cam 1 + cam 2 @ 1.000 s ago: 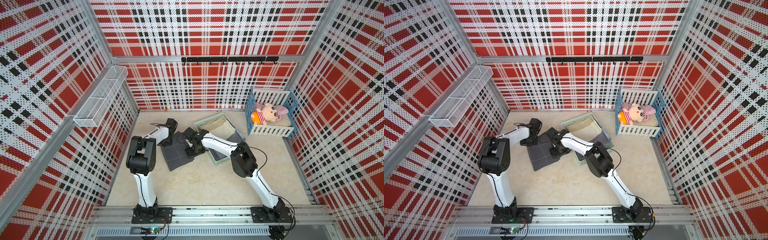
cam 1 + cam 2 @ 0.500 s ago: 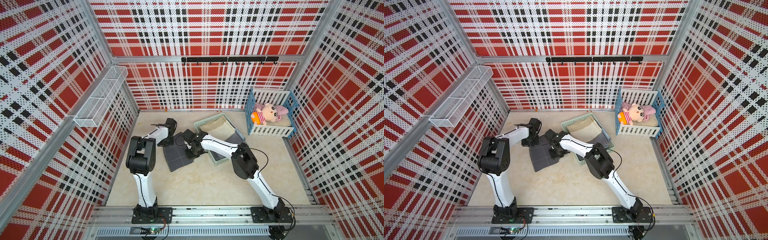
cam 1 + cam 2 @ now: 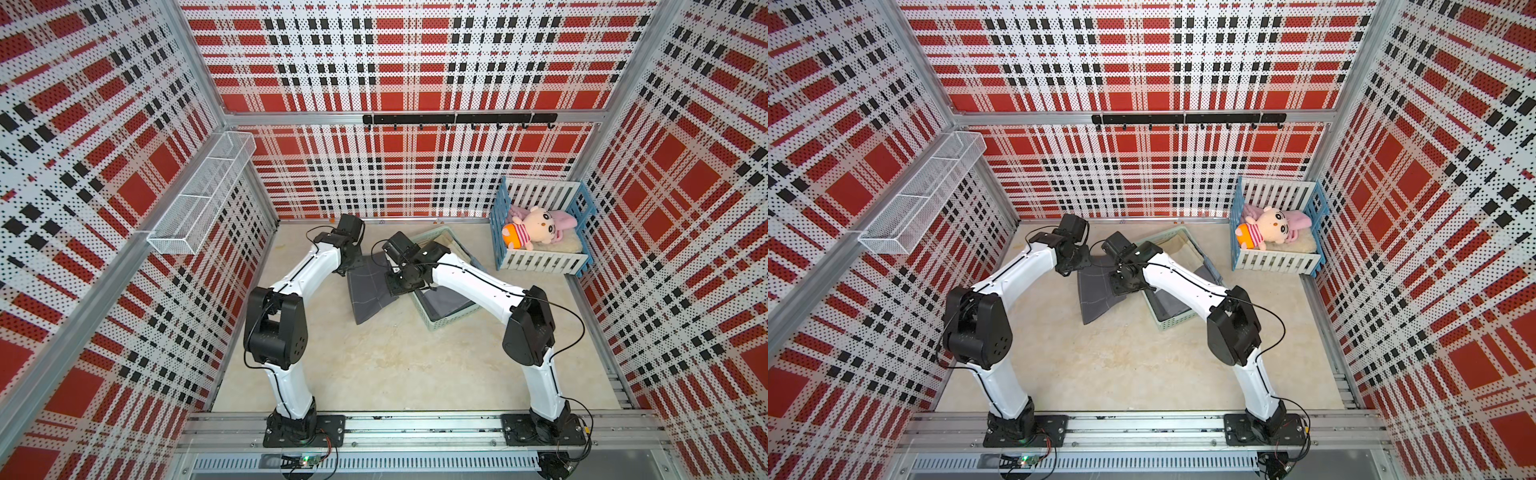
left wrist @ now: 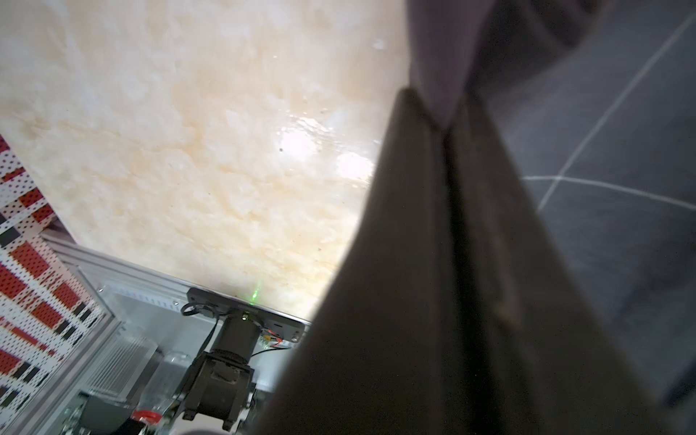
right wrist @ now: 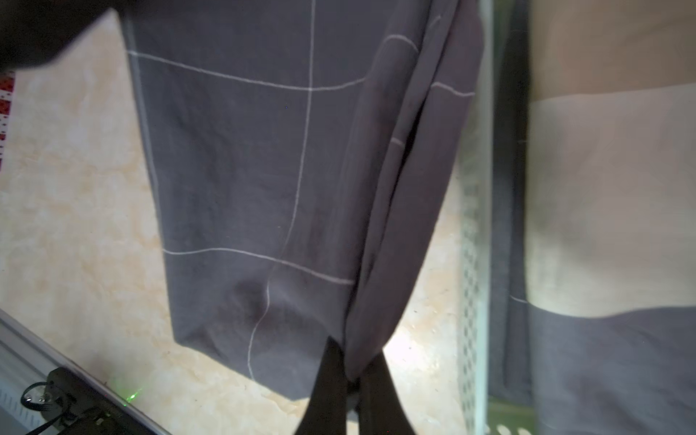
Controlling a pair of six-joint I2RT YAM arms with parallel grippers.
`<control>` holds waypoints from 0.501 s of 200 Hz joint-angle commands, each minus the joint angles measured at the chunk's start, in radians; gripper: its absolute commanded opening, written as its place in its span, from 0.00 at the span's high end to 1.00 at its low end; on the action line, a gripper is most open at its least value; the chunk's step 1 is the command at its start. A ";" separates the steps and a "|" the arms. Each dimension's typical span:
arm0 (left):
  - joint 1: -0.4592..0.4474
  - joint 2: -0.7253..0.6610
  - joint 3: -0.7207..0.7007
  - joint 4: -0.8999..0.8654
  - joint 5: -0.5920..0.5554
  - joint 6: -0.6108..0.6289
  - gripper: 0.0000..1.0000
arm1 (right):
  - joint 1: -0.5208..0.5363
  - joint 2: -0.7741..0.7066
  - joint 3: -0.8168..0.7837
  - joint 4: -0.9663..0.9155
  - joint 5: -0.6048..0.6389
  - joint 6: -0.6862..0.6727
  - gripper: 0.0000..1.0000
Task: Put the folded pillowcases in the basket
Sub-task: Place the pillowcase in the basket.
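Right wrist: limp, perhaps cotton pillowcase (image 5: 244, 169)

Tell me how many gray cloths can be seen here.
2. The folded pillowcase is beside the basket, pinched in both arms' jaws. A second gray cloth lies inside the basket. The right arm may hide more.

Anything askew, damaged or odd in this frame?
Nothing spilled or damaged. The grey pillowcase, pinched by the left gripper and right gripper, hangs beside the basket with its folded layers splaying apart near the right gripper. The basket sits diagonal to the table edges.
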State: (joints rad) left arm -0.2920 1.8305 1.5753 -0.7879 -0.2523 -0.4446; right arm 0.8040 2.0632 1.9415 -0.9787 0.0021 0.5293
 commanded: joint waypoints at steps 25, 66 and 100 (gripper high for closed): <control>-0.117 0.005 0.201 -0.034 0.032 -0.073 1.00 | -0.145 -0.153 -0.146 -0.018 0.078 0.017 1.00; -0.215 0.141 0.392 -0.036 0.040 -0.104 1.00 | -0.275 -0.252 -0.269 0.007 0.088 0.017 1.00; -0.266 0.213 0.540 -0.044 0.061 -0.117 1.00 | -0.324 -0.293 -0.274 0.018 0.094 0.015 1.00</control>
State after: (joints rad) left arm -0.5377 2.0018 2.0289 -0.8242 -0.1989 -0.5392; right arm 0.4934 1.8263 1.6627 -0.9653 0.0719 0.5407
